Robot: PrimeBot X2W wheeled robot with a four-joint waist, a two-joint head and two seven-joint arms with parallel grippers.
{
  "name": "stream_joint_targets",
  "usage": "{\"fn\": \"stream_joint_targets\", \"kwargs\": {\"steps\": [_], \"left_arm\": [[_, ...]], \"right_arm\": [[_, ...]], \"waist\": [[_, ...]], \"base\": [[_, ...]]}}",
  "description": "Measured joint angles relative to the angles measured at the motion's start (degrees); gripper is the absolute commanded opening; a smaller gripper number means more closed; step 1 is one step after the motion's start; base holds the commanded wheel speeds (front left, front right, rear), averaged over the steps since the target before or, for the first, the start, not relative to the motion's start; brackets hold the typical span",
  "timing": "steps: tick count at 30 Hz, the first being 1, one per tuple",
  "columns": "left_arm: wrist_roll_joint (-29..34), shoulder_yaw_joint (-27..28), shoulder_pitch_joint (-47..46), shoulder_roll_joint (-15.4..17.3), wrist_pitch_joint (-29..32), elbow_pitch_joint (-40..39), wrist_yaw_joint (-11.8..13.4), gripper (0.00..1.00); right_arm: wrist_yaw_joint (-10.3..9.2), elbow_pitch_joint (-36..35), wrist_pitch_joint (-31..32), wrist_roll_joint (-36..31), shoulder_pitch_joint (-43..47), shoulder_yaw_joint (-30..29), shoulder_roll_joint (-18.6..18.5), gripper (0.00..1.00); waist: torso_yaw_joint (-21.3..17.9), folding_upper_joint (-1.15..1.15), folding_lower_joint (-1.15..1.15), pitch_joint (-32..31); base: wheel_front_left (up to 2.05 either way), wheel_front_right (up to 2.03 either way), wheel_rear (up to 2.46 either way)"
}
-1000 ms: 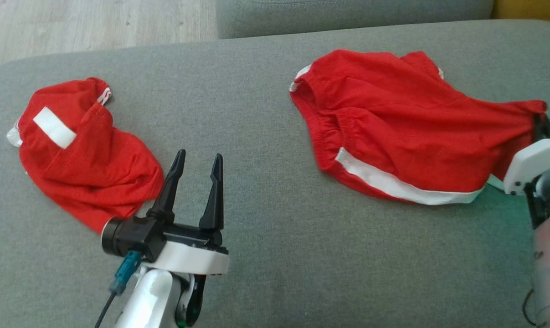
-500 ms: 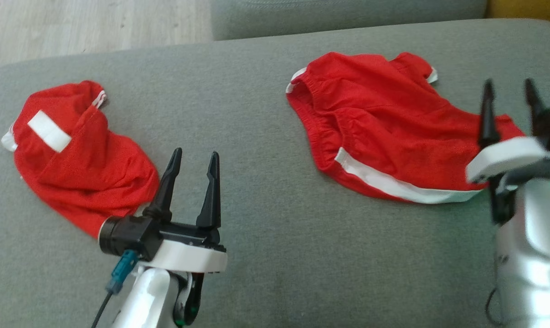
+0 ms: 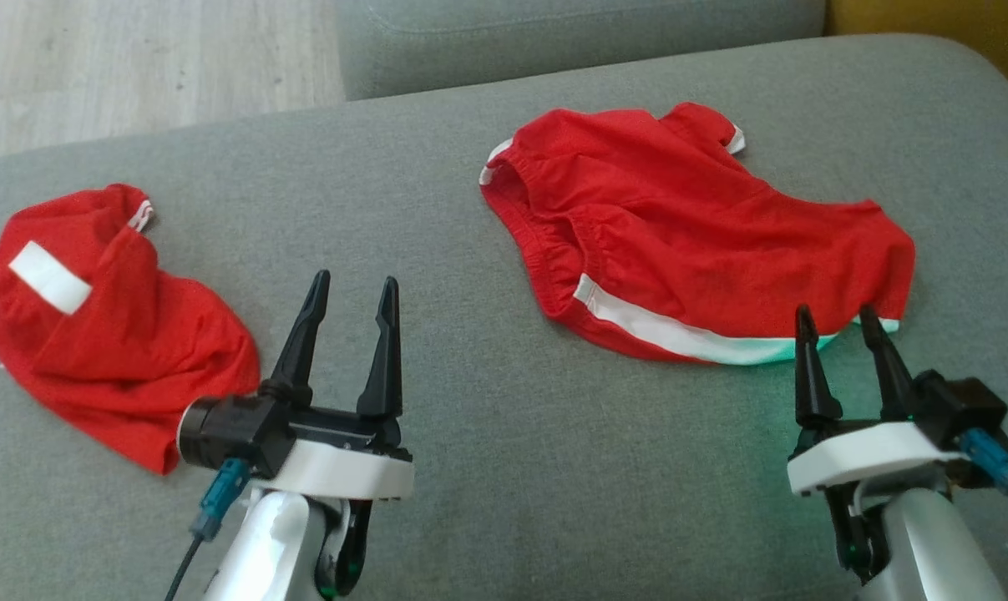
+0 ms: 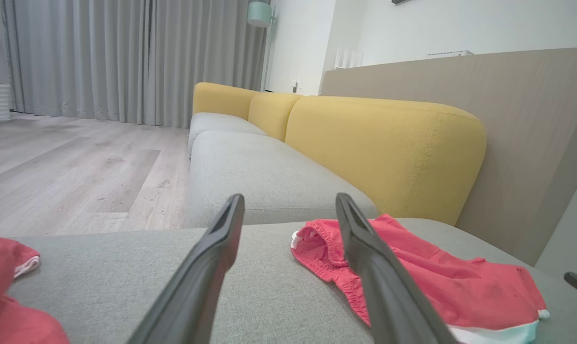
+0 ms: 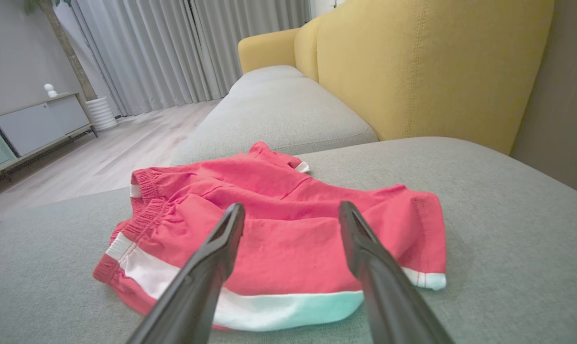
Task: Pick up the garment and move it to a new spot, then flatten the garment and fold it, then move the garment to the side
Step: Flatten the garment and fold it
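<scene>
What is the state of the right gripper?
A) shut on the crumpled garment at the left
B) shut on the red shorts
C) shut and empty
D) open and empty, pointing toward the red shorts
D: the right gripper has its fingers apart, nothing between them, and the red shorts lie ahead of it.
</scene>
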Motion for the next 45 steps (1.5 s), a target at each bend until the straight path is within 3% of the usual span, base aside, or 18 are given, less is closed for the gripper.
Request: {"fn": "stream_joint_targets", "kwargs": {"steps": [7,13,20,28,44,45], "left_arm": [[0.88,-0.63,-0.34,0.01,0.0,1.85,-1.44,1.0],[3.2,-6.57,-6.67,0.02,0.6,7.05,-4.01,1.0],[3.16,-15.38,-16.81,0.02,7.78,14.11,-5.49,1.0],[1.35,-21.18,-25.42,0.01,13.97,22.1,-5.56,1.0],[-0.07,-22.21,-27.42,0.26,14.4,26.72,-5.39,1.0],[-0.1,-22.27,-27.42,0.25,14.4,26.81,-5.39,0.91]], "right_arm": [[0.0,-2.65,-0.01,0.6,-0.82,-0.24,0.07,1.0],[0.0,-3.83,-0.12,0.59,-1.96,-1.87,0.1,1.0],[0.0,-4.25,-0.18,1.2,-3.25,-1.13,0.16,1.0],[0.0,-4.5,-0.18,2.82,-5.5,0.25,0.2,1.0],[0.0,-4.56,-0.18,3.22,-5.77,0.31,0.2,1.0],[0.0,-4.55,-0.18,3.22,-5.78,0.37,0.2,1.0]], "waist": [[-1.02,0.0,0.0,2.01],[-1.91,0.0,0.01,4.96],[-4.48,0.0,0.01,8.53],[-8.8,0.0,0.02,12.02],[-9.48,0.0,0.01,12.4],[-9.44,0.0,0.01,12.41]], "base": [[0.0,0.0,0.0],[0.0,0.0,0.0],[0.0,0.0,0.0],[0.0,0.0,0.0],[0.0,0.0,0.0],[0.0,0.0,0.0]]}}
